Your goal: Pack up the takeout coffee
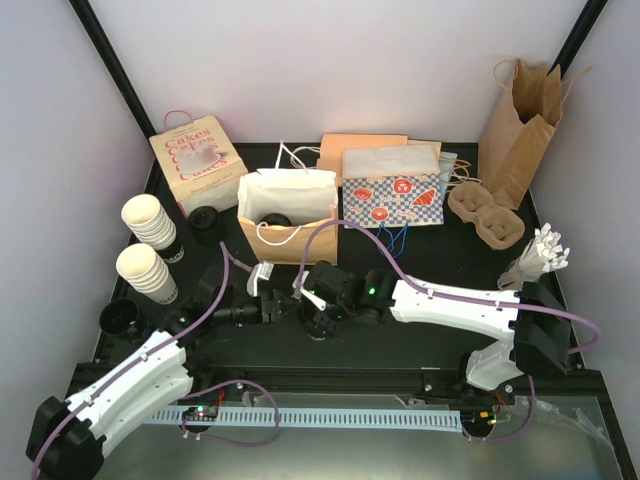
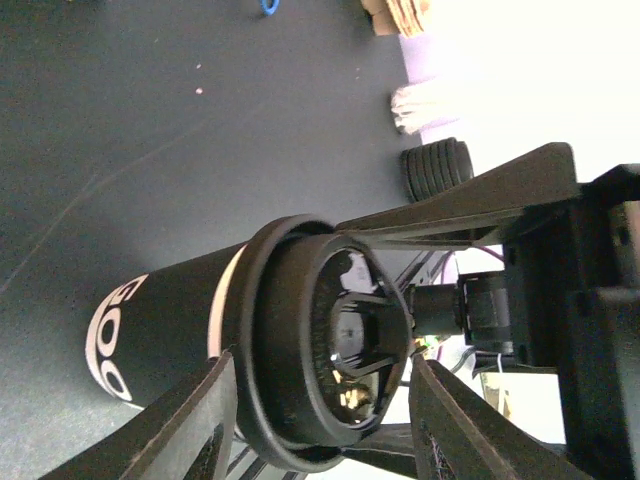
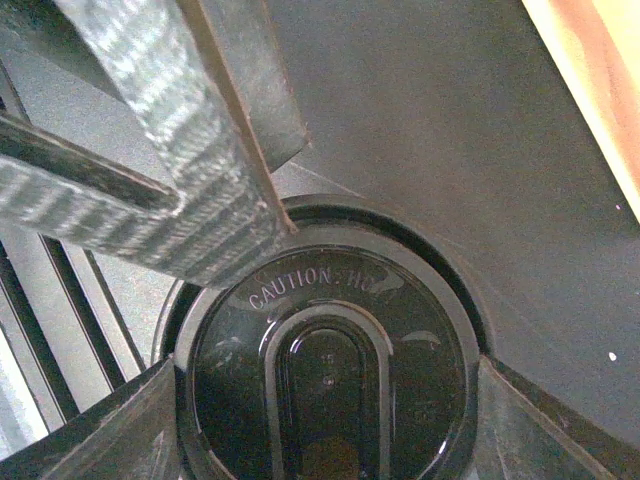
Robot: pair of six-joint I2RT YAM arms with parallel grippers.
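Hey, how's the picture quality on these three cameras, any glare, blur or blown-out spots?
Top external: even soft light, sharp throughout. Left wrist: upper right blown out white; the takeout coffee reasonably sharp. Right wrist: the coffee's lid carries pale reflections, its raised lettering legible; the fingers at the bottom corners are blurred.

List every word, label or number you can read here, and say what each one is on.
"Cakes", repeated in pink: cake box.
"CAUTION: HO", the rest unclear: black lid.
White letters, perhaps "DO", only partly in view: side of the takeout coffee.
Patterned bag: pictures only, no words legible.
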